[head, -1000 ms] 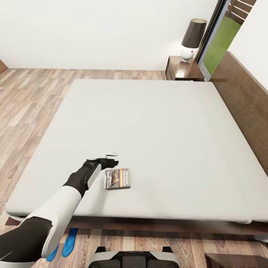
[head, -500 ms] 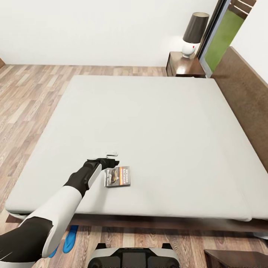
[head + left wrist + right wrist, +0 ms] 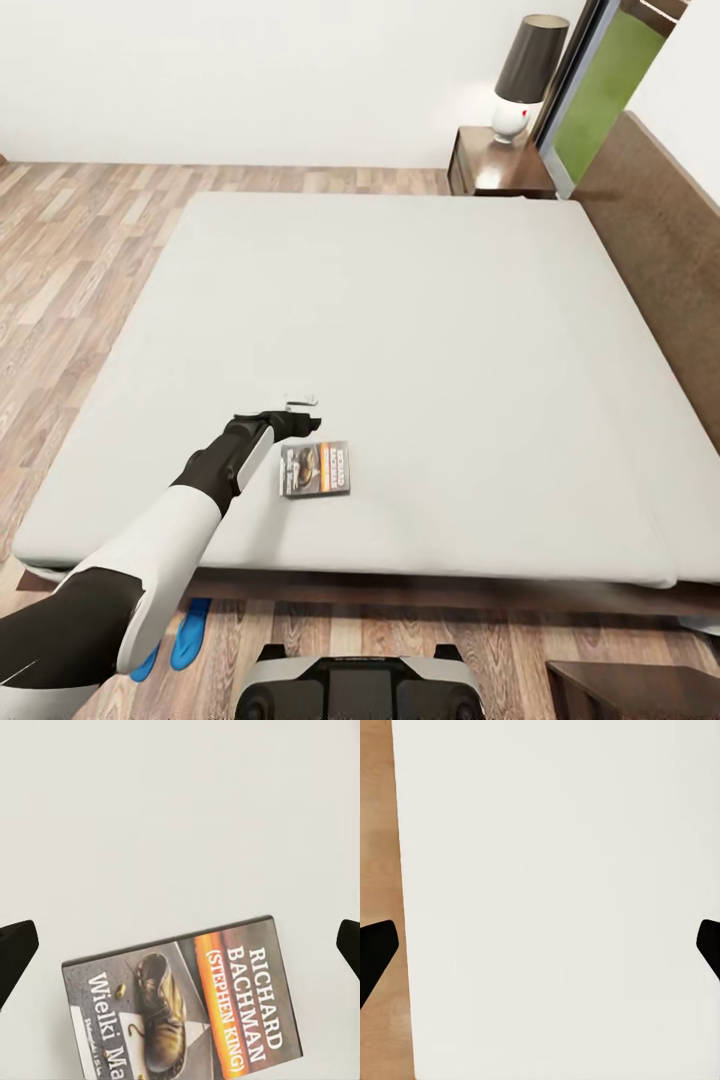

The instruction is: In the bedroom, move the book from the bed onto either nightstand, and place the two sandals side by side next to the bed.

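Book (image 3: 315,469) lying flat on the bed (image 3: 400,330) in the lower left of the head view, left gripper (image 3: 300,412) hanging just above it with fingers spread wide, right gripper (image 3: 540,945) spread too, blue sandals (image 3: 175,645) lying on the floor at bottom left, nightstand (image 3: 497,168) standing at upper right.

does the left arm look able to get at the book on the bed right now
Probably yes. The left gripper hangs open just beside the book, which lies flat near the near side edge of the bed. Nothing lies between them, and the left wrist view shows the cover just ahead between the fingertips.
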